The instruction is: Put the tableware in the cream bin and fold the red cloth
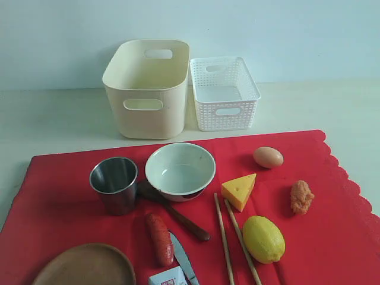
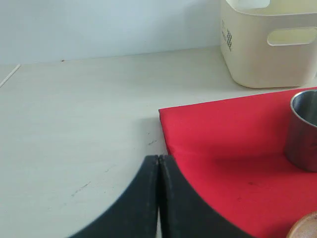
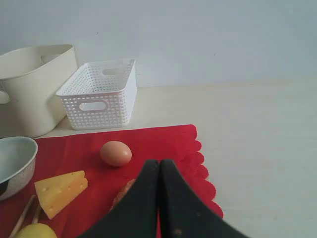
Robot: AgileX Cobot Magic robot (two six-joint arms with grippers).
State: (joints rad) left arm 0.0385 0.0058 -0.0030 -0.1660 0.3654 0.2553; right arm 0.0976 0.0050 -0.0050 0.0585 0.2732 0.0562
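**A:** Where did the tableware lie?

**B:** All of it sat on the large bright red cloth (image 1: 59, 202) spread over the pale desk (image 1: 53, 119). There was a round steel cup (image 1: 114, 184) with a pale green-white bowl (image 1: 180, 169) just beside it. A dark wooden spoon (image 1: 178, 218) had its head tucked between the two. Two wooden chopsticks (image 1: 228, 243), a metal knife (image 1: 184, 261) and a brown wooden plate (image 1: 86, 267) lay nearer the front edge. The tall cream plastic bin (image 1: 142, 122) stood behind the cloth with nothing showing inside, and a white lattice basket (image 1: 224, 113) stood just beside it.

**A:** And the arms?

**B:** The left fingers (image 2: 146, 198) were pressed together with nothing between them, by the cloth's left edge. The right fingers (image 3: 143, 198) were likewise clenched empty, near the scalloped edge and the brown egg (image 1: 268, 157).

**A:** What would a good first move have needed?

**B:** Probably the cup, since it was on the left arm's side. The fingers had to part first, then straddle the cup's wall on the side away from the bowl, so the spoon wasn't nudged. After that it needed a straight lift and a low release inside the cream bin, not the basket. Folding had to wait until the cloth was cleared.
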